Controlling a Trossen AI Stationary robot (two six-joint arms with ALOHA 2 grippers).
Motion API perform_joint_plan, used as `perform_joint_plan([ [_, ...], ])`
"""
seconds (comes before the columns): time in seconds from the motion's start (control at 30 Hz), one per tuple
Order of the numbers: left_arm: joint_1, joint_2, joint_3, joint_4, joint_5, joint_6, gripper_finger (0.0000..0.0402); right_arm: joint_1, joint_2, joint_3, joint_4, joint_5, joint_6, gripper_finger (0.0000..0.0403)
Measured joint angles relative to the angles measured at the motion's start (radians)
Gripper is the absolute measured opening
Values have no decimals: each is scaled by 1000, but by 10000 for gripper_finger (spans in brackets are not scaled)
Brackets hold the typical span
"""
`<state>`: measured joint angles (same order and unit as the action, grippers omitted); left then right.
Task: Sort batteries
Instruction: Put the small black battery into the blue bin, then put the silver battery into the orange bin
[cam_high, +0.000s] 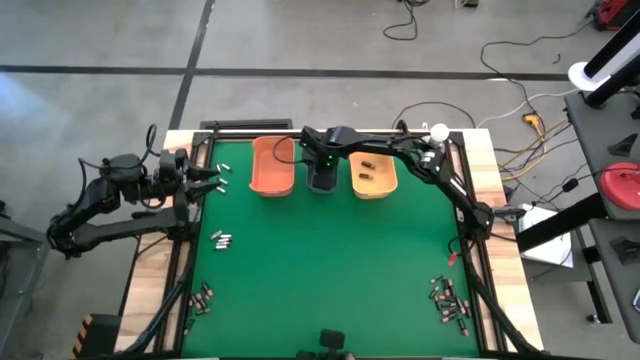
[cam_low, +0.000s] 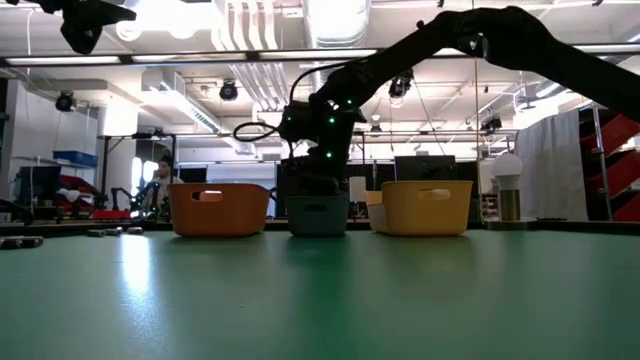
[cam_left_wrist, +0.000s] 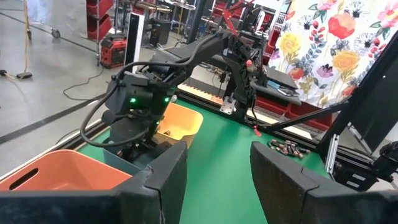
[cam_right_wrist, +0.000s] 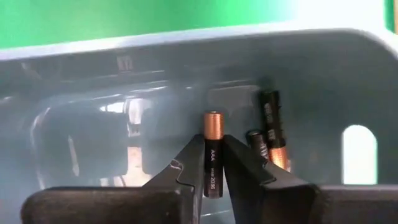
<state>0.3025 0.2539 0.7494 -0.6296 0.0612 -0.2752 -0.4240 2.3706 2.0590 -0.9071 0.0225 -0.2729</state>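
Off at the table's left edge I am parking the left gripper (cam_left_wrist: 217, 180), fingers apart and empty. Over the middle blue-grey plastic bin (cam_right_wrist: 124, 93), my right gripper (cam_right_wrist: 211, 163) is clamping a slim black, copper-ended AAA battery (cam_right_wrist: 212, 155); I judge the drop is next: simply opening the fingers.

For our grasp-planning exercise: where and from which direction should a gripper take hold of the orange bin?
Grip the orange bin by its rim, coming straight down from above with one finger inside and one outside. It stands upright and open-topped, and its long side away from the blue-grey bin is free. The right gripper, shut on a battery, works in that bin.
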Motion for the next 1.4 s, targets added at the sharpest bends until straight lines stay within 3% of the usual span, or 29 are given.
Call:
perform_joint_plan([
  [0.43,0,0,0,0,0,1,155,-4,-24,24,-16,33,-43,103],
  [0.7,0,0,0,-4,0,3,155,10,-51,181,-189,32,-35,140],
  [0.83,0,0,0,-28,0,3,155,45,-76,299,-308,31,44,150],
  [1.13,0,0,0,-37,14,-69,155,218,-283,234,-302,43,203,125],
  [1.4,0,0,-4,-28,107,-115,155,443,-413,139,-281,230,428,90],
])
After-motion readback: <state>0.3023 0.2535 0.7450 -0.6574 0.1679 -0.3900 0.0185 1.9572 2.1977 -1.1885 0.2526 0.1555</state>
